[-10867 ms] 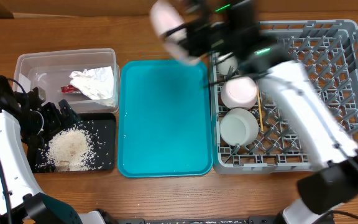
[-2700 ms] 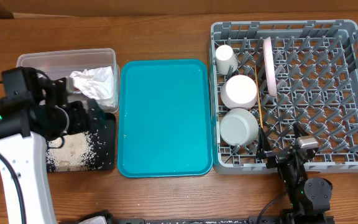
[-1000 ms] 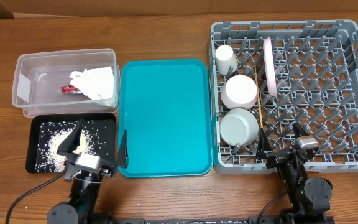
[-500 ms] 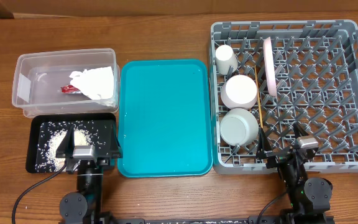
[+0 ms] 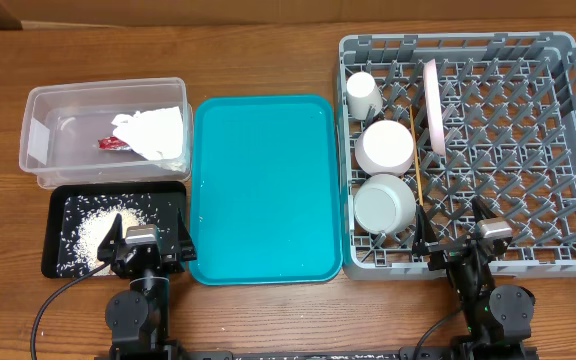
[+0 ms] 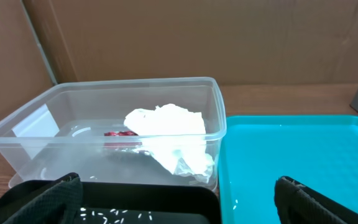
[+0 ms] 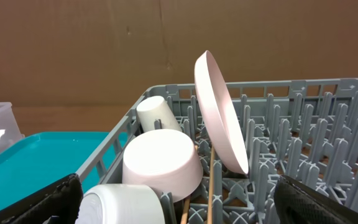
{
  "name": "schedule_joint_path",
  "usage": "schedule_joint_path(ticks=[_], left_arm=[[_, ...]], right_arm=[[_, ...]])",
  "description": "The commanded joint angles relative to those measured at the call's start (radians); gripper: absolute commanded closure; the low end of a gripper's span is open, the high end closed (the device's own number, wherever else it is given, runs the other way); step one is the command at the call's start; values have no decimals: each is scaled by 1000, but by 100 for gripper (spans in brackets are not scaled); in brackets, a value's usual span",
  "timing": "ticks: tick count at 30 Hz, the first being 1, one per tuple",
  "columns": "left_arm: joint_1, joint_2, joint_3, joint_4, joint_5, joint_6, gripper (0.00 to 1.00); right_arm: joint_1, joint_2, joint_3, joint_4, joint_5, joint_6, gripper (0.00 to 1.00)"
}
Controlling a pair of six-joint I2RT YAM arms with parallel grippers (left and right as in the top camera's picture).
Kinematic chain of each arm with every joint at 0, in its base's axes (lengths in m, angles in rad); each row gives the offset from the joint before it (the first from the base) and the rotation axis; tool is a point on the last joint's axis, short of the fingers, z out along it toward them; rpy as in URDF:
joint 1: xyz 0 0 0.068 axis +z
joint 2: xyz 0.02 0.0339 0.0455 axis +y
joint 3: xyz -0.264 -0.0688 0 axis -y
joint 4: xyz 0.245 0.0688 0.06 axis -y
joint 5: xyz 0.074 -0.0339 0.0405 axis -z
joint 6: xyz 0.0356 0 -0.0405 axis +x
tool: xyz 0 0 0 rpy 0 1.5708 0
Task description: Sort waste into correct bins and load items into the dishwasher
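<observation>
The clear tub holds the crumpled napkin and the red wrapper. Rice lies in the black tray. In the grey dish rack the plate stands on edge, beside the cup, two bowls and the chopsticks. My left gripper is open and empty at the black tray's front edge. My right gripper is open and empty at the rack's front edge, facing the plate and a bowl.
A large teal tray lies between the bins and the rack, with a few stray grains near its left rim. Both arms are folded low at the table's front edge. Brown board stands behind the table.
The left arm has shifted a little and turned at the black tray, its gripper squaring up in the last second. The plate now stands in the rack. The right arm is still.
</observation>
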State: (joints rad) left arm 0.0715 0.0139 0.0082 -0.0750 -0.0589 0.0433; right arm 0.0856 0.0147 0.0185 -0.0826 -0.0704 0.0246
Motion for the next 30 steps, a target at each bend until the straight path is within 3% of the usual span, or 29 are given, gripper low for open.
schedule_joint_path(ticks=[1,30], left_arm=[[-10,-11,-3,4,-19,32,0],[-59,-10,-3,4,-19,32,0]], right_arm=[[3,-12,-11,4,8,-6,0],[3,-12,-11,4,8,-6,0]])
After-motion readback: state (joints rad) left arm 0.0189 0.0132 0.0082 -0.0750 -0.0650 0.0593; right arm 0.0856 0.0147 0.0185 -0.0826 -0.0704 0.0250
